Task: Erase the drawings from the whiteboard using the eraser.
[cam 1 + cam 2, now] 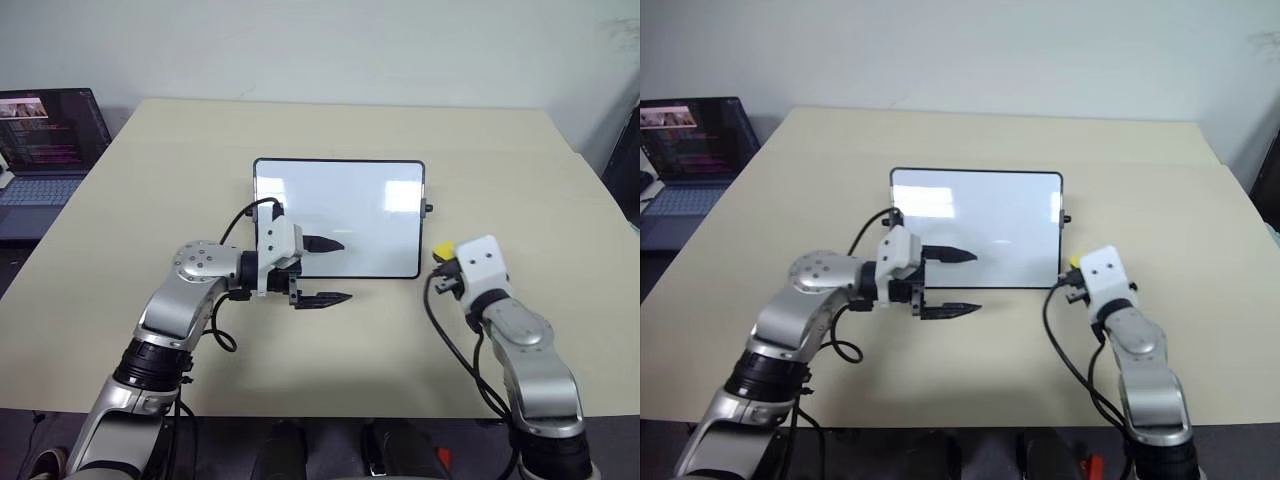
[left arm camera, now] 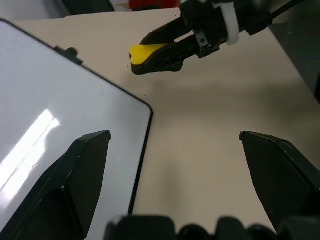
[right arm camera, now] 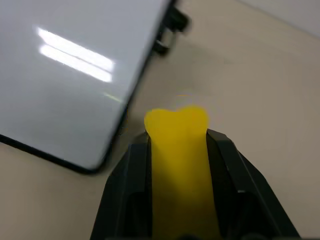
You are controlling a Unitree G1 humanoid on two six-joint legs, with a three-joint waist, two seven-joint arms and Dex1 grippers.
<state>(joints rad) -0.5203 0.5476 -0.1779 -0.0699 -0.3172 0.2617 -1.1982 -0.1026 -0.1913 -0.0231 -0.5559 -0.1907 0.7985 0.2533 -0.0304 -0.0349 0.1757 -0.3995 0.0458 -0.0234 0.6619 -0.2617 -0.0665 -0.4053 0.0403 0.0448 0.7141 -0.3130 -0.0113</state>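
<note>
The whiteboard stands in the middle of the table, black-framed. Its visible face is plain white with glare, and the drawings are out of view. My left gripper points right and stands open at the board's near edge, one finger over the board and the other over the table in front of it. My right gripper hangs just off the board's near right corner, shut on the yellow eraser, whose tip sticks out past the fingers. The left wrist view shows the eraser beyond the board's corner.
An open dark laptop sits to the far left, off the beige table. Black cables loop from both wrists over the table's near part. The board has a small knob on its right side.
</note>
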